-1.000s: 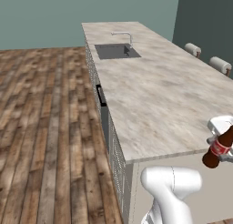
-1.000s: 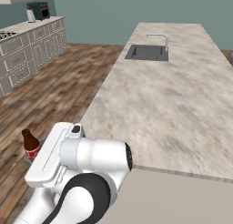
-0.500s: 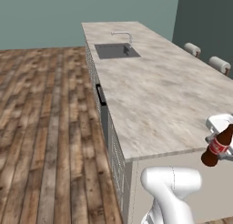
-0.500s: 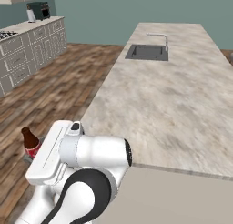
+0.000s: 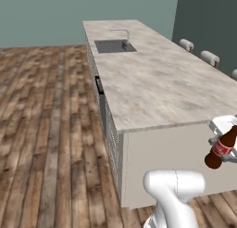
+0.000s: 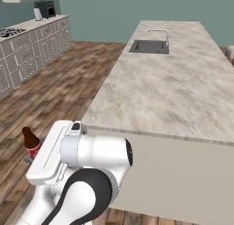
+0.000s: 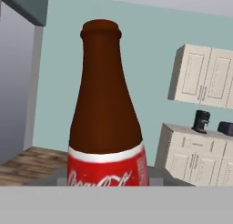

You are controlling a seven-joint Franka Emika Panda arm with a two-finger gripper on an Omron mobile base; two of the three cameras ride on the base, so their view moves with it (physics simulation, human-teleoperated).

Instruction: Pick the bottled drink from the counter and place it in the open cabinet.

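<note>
Gripper (image 5: 227, 146) clamped on the bottle (image 5: 220, 148), carrying it in the air off the counter (image 5: 157, 79), transport step, next it needs swinging round toward the cabinet shelf.

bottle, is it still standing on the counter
No, the bottle hangs tilted in the gripper off the near end of the counter, over the floor.
</note>
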